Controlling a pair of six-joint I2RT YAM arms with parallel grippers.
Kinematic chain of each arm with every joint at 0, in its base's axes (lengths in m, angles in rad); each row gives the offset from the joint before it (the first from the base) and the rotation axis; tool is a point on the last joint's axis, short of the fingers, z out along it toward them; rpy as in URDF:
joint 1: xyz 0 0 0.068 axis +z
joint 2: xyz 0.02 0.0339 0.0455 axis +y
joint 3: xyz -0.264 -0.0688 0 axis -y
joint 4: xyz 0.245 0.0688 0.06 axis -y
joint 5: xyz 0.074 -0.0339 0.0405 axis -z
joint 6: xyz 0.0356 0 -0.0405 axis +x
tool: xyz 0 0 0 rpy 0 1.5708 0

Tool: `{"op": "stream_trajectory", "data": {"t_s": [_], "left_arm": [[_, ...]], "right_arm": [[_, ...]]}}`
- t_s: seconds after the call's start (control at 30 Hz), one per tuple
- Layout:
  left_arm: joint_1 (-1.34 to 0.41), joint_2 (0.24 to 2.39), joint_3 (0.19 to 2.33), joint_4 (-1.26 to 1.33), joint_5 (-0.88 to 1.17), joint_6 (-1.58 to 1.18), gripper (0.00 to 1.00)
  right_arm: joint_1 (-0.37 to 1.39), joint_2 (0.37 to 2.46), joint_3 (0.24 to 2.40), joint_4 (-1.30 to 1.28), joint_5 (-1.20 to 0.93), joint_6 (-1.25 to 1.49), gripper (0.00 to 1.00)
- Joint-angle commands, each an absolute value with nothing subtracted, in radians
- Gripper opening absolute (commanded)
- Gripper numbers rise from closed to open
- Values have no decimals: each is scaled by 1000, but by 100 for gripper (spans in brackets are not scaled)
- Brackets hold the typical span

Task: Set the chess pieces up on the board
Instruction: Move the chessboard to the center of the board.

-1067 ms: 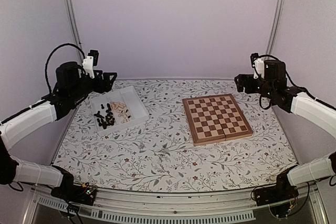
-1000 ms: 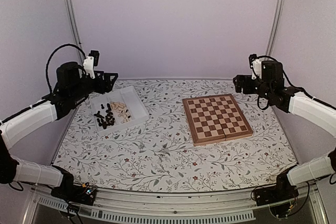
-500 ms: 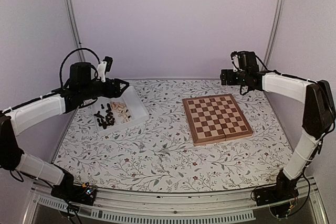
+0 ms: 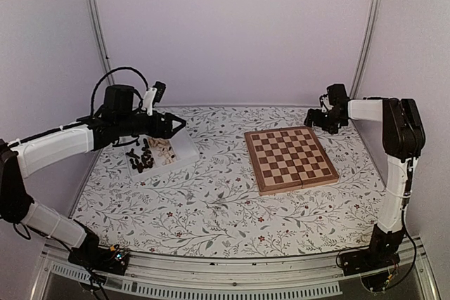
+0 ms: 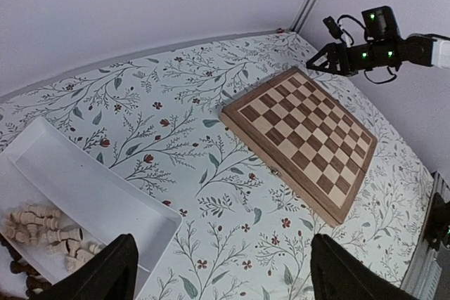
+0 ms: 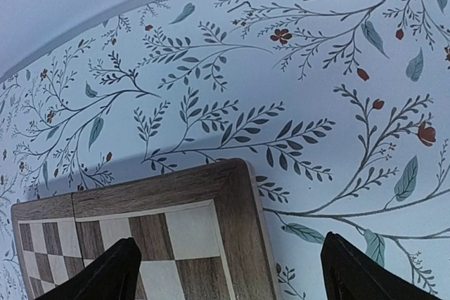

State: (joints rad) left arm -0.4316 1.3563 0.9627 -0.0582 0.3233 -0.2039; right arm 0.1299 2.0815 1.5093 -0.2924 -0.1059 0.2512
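We see a table covered by a white cloth (image 4: 211, 209) printed with grey-green leafy sprigs and small red flowers. It is closed in by plain pale lilac walls. A silver metal post rises in the back left corner (image 4: 95, 33) and another in the back right corner (image 4: 365, 33). A metal rail (image 4: 225, 282) runs along the near edge, where the arm bases sit.

The chessboard (image 4: 291, 158) lies flat on the cloth, right of centre and turned slightly askew. Its brown border and centre seam are plain to see. The white tray (image 4: 184, 147) rests on the cloth at the far left, well apart from the board. In it we find the dark chess pieces (image 4: 140, 158) heaped towards the left and the pale chess pieces (image 4: 163, 150) just beside them on the right.

The left gripper (image 4: 177, 126) hangs above the tray's far end, pointing towards the board. Its fingers (image 5: 105, 275) are spread wide and hold nothing. The right gripper (image 4: 311, 119) hovers over the cloth just beyond the board's far right corner. Its fingers (image 6: 112, 275) are also parted and unloaded.
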Motion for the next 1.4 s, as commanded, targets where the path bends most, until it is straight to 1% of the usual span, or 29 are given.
{"op": "stream_trajectory", "data": {"t_s": [0.0, 0.3, 0.4, 0.53, 0.63, 0.67, 0.73, 0.83, 0.9, 0.97, 1.03, 1.13, 1.23, 1.27, 1.37], "left_arm": [[-444, 1378, 991, -75, 376, -205, 87], [-450, 1385, 994, -77, 407, -203, 88], [-452, 1387, 994, -74, 423, -203, 88], [-457, 1398, 997, -71, 449, -204, 88], [-459, 1408, 998, -72, 460, -203, 88], [-460, 1411, 999, -73, 460, -203, 88], [-461, 1420, 1000, -76, 459, -203, 93], [-467, 1439, 1005, -86, 455, -199, 94], [-473, 1454, 1010, -95, 448, -191, 92], [-483, 1480, 1019, -116, 455, -178, 84], [-497, 1521, 1042, -148, 455, -172, 82], [-535, 1583, 1061, -183, 453, -160, 83], [-586, 1634, 1068, -198, 448, -148, 85], [-606, 1650, 1072, -203, 440, -146, 86], [-659, 1697, 1084, -212, 416, -147, 88]], "right_arm": [[116, 2140, 1586, -332, -210, 276, 93], [115, 2279, 1677, -356, -347, 219, 93], [115, 2311, 1703, -354, -384, 212, 91], [127, 2348, 1715, -320, -522, 198, 86], [162, 2373, 1734, -320, -574, 162, 86], [175, 2381, 1739, -325, -584, 139, 86], [207, 2393, 1745, -328, -608, 109, 86], [253, 2408, 1748, -335, -660, 66, 85], [291, 2413, 1746, -343, -700, 43, 83], [332, 2410, 1736, -354, -733, 20, 82], [364, 2391, 1707, -342, -730, 11, 83], [386, 2291, 1609, -269, -689, 16, 85], [385, 2114, 1438, -169, -609, 68, 87], [386, 2026, 1388, -142, -578, 81, 88], [386, 1862, 1234, -94, -486, 130, 90]]}}
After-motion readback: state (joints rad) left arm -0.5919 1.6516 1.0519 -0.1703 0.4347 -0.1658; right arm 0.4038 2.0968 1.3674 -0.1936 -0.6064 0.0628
